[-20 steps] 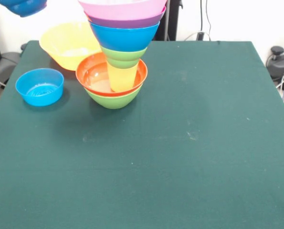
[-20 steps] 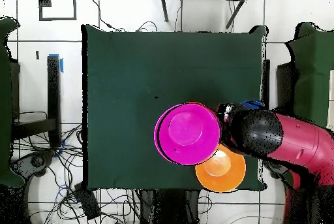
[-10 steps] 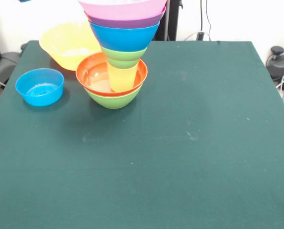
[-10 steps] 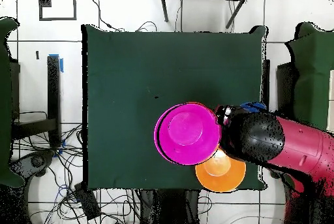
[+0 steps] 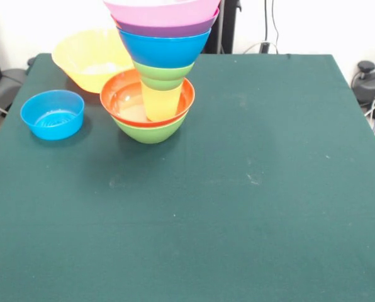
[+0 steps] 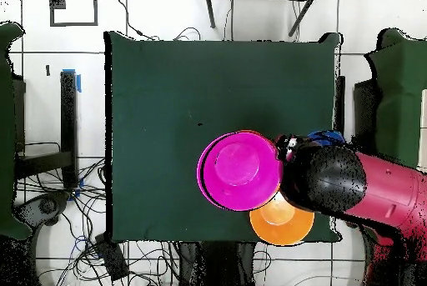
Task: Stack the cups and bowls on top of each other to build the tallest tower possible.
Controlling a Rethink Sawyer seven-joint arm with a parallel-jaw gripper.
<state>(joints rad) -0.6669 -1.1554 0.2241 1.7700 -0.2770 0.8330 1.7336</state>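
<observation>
The dark green cloth table carries the tower, top cut off: pink bowl over purple, blue, small green, yellow cup, red-orange, green; 1 glossy yellow bowl partly hidden behind; the gripper's opening cannot be told

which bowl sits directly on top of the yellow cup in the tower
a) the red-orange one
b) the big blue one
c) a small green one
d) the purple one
c: in the front view a small green bowl rests right on the yellow cup, with the big blue bowl above it.
</observation>
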